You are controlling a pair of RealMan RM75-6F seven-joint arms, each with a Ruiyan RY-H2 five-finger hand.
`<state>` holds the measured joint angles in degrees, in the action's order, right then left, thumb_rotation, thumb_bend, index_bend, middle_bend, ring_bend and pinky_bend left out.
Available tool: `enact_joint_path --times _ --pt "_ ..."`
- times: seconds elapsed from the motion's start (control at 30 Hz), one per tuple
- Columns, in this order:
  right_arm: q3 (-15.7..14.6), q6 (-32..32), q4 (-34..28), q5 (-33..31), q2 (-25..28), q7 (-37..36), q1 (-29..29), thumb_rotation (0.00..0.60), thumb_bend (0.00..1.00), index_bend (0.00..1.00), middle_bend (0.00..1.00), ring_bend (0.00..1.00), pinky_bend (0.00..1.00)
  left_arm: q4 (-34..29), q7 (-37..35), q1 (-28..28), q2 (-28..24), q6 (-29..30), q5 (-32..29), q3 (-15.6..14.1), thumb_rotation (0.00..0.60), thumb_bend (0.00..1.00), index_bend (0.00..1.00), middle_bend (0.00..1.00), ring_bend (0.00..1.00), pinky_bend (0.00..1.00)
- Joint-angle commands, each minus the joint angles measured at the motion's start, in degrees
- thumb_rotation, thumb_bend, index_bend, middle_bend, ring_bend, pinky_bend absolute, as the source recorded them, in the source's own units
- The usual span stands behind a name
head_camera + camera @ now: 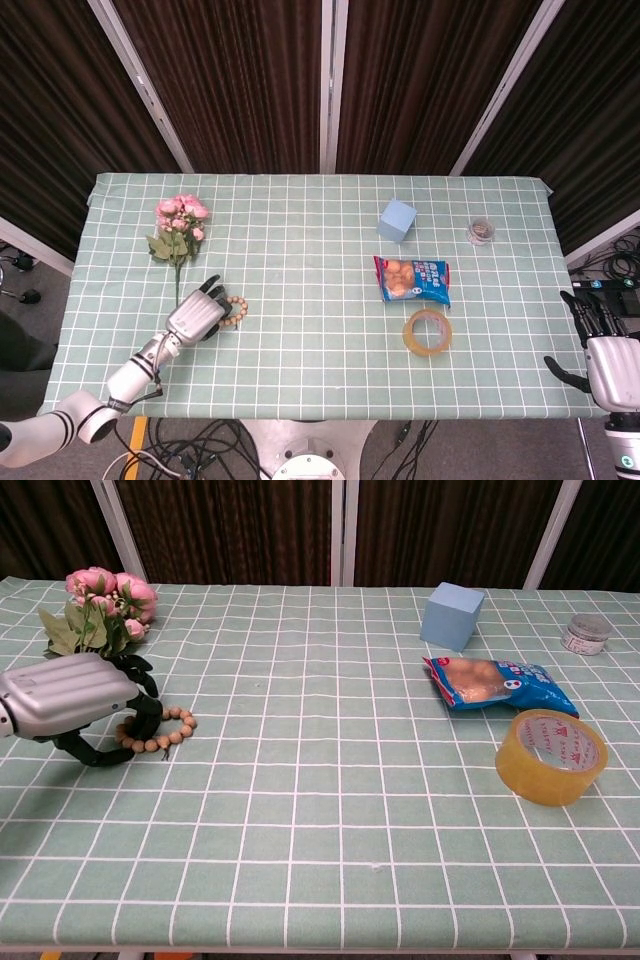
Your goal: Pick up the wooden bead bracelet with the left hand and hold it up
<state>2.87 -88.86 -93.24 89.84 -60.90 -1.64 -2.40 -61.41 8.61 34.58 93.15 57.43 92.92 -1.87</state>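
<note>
The wooden bead bracelet [168, 732] lies flat on the checked tablecloth at the front left, also seen as the bracelet [234, 312] from the head. My left hand [66, 702] is low over its left part, and the dark fingers [147, 715] and thumb curl round the beads there, pinching them. The left hand [196, 316] hides that side of the ring. My right hand [606, 362] hangs beyond the table's right edge with fingers apart, holding nothing; the chest view does not show it.
Pink flowers [100, 605] lie just behind the left hand. On the right half are a blue cube [453, 615], a snack bag [495, 683], a roll of tape [551, 756] and a small tin [587, 634].
</note>
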Motion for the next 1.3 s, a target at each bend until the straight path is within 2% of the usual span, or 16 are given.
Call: enact_joint_path --times 0.03,0.17,0.3,0.53,0.87,1.03,1.17,1.23,1.3 --pt "0.01 0.06 0.09 -0.05 -0.05 -0.13 -0.02 0.600 0.06 0.07 0.17 0.06 0.19 0.15 -0.39 0.17 0.27 -0.38 -0.27 -0.17 0.600 0.31 0.52 0.53 0.23 0.11" --pt "0.02 -0.14 0.24 -0.06 -0.10 -0.47 0.11 0.600 0.06 0.07 0.17 0.06 0.19 0.78 -1.69 0.35 0.68 -0.52 -0.32 -0.59 0.600 0.32 0.55 0.56 0.25 0.11" --pt "-0.01 -0.57 0.28 0.15 -0.15 -0.65 0.31 0.600 0.06 0.07 0.17 0.06 0.19 0.88 -7.61 -0.04 1.01 1.97 0.08 -0.50 0.600 0.41 0.58 0.60 0.30 0.13" --pt "-0.07 -1.37 0.05 0.61 -0.03 -0.67 0.68 0.600 0.06 0.07 0.17 0.06 0.19 -2.86 -33.28 -0.54 -1.43 7.00 0.16 0.33 0.600 0.50 0.60 0.62 0.31 0.14" --pt "-0.06 -2.46 0.62 1.21 -0.27 -1.52 1.11 0.600 0.06 0.07 0.17 0.06 0.19 -18.98 -81.39 3.34 -11.44 -5.17 -5.27 0.97 0.600 0.51 0.60 0.63 0.31 0.14" --pt "-0.03 -2.86 0.88 1.25 -0.28 -1.97 1.35 0.600 0.06 0.07 0.17 0.06 0.19 -21.24 -100.11 4.33 -13.55 -7.63 -5.40 1.22 0.600 0.52 0.59 0.63 0.31 0.14" --pt "0.00 -3.15 1.17 1.32 -0.42 -2.26 1.49 0.600 0.06 0.07 0.17 0.06 0.19 -23.27 -111.59 5.69 -15.53 -10.97 -5.17 0.95 0.600 0.52 0.59 0.63 0.31 0.14" --pt "0.01 -3.23 1.28 1.35 -0.46 -2.35 1.54 0.600 0.06 0.07 0.17 0.06 0.19 -23.04 -114.98 6.12 -15.87 -11.01 -3.66 0.44 0.569 0.52 0.58 0.62 0.31 0.14" --pt "-0.01 -3.30 1.34 1.39 -0.48 -2.39 1.59 0.600 0.06 0.07 0.17 0.06 0.19 -22.19 -117.13 6.27 -15.67 -10.15 -2.22 -0.04 0.479 0.52 0.58 0.62 0.31 0.14"
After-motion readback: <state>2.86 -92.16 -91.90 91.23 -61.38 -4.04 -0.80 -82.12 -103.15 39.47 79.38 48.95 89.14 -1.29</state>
